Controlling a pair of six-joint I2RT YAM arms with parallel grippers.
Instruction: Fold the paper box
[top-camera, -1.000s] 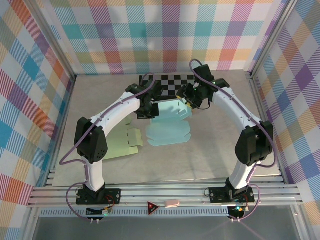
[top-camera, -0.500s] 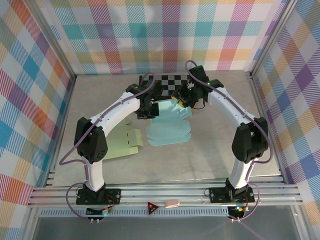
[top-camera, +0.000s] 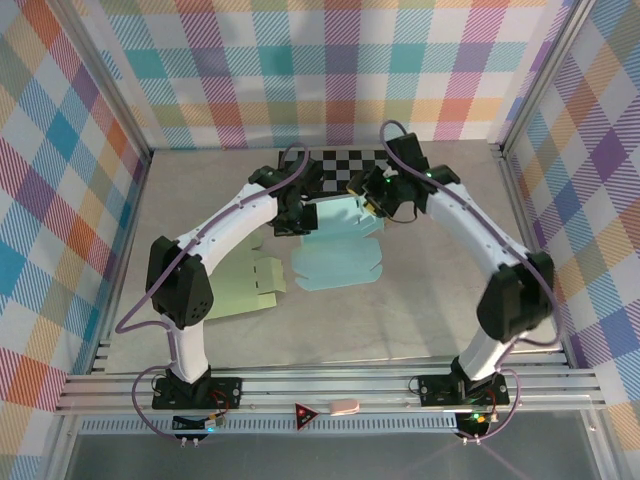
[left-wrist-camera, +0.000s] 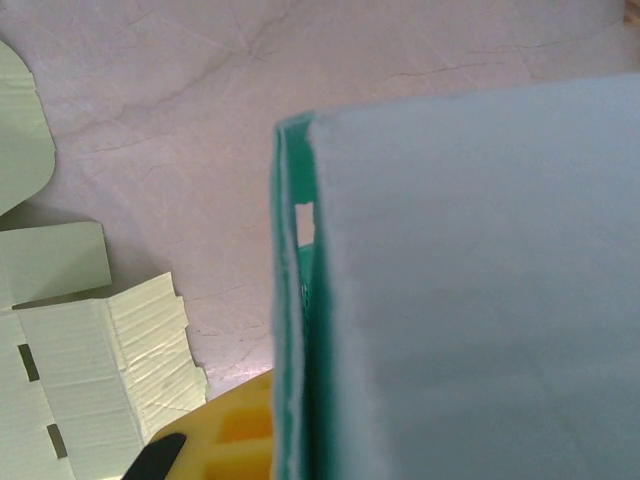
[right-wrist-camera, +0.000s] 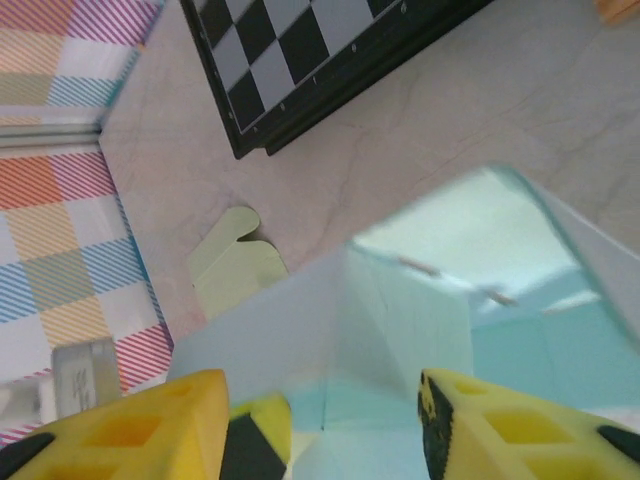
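The teal paper box (top-camera: 338, 262) lies partly unfolded mid-table, its back flaps raised between my two grippers. My left gripper (top-camera: 300, 216) holds the box's left back corner. In the left wrist view a doubled teal panel (left-wrist-camera: 480, 300) stands on edge against my yellow finger (left-wrist-camera: 225, 430), and the other finger is hidden behind it. My right gripper (top-camera: 372, 192) hovers at the right back flap. It is open (right-wrist-camera: 330, 430), with a folded teal corner (right-wrist-camera: 400, 320) in the wide gap between its yellow fingers.
A pale green flat box blank (top-camera: 238, 288) lies left of the teal one. A black-and-white checkerboard (top-camera: 345, 165) sits at the back, just behind both grippers. Aluminium frame rails and plaid walls border the table.
My right gripper has shifted slightly left and back over the raised flap, and its arm has swung. The left gripper keeps its hold in place.
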